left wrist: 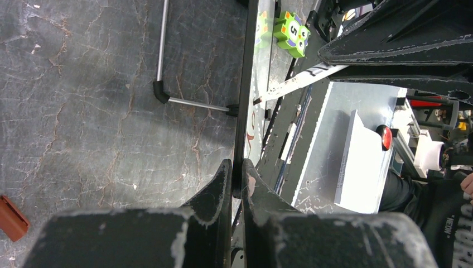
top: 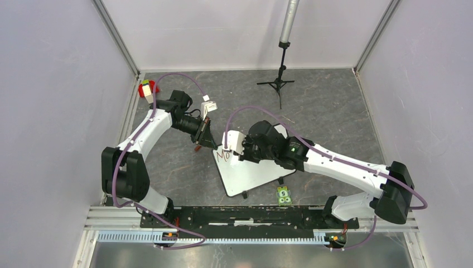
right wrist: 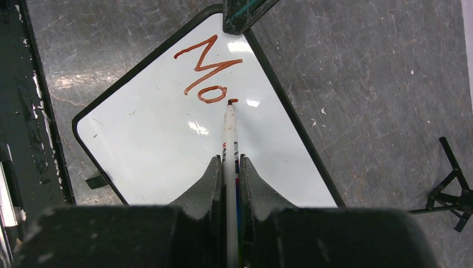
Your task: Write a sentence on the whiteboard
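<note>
While your right claw (right wrist: 229, 162) is closed tight on a white marker (right wrist: 229, 134), the marker's reddish tip touches the whiteboard (right wrist: 156, 151) just right of the last letter. Of the sentence (right wrist: 207, 70), only "Mo" shows, in thin red-brown strokes slanting up toward the board's far corner.

At that corner your left claw (left wrist: 237, 167) is pinched shut on the board's thin black rim, its fingers on either side of the edge. In the right wrist view its tip sits just past the "M", close to the writing.

The whiteboard lies on the grey marbled tabletop (top: 334, 111), turned at an angle, between the two arms. From above, your right forearm crosses the board's far right part and hides it, so only the near, blank area and the letters can be read. A short black leg (right wrist: 97, 181) juts out under the near left edge.

Around the board:
- a reddish-brown cap (left wrist: 11, 218) lies on the tabletop just beside the left claw
- a green block (top: 284, 195) marked "5" sits just off the near edge
- a black tripod stand (top: 277, 84) rises at the back, well apart
- a red object (top: 146, 89) sits in the far left corner
</note>
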Action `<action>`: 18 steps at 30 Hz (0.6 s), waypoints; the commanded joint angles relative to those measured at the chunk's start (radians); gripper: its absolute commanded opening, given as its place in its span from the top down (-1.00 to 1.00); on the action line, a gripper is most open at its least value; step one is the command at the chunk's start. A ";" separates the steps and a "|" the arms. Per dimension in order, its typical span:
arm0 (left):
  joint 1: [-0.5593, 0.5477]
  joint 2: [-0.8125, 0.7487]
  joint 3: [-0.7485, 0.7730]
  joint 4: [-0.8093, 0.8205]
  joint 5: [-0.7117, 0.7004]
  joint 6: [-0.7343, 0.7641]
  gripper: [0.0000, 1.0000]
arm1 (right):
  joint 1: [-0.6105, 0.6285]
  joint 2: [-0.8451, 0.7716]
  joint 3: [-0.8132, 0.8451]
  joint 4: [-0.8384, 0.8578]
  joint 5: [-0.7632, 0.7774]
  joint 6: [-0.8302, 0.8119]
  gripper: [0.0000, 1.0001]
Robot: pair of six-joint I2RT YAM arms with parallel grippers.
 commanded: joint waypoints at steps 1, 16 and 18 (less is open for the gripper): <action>-0.013 -0.010 0.024 0.002 -0.011 0.037 0.95 | -0.004 -0.013 -0.028 0.006 0.013 -0.009 1.00; -0.013 -0.006 0.025 0.002 -0.011 0.035 0.95 | -0.004 -0.039 -0.058 -0.002 -0.016 -0.009 1.00; -0.013 -0.006 0.026 0.001 -0.011 0.035 0.95 | -0.007 -0.037 -0.046 0.000 -0.003 -0.006 1.00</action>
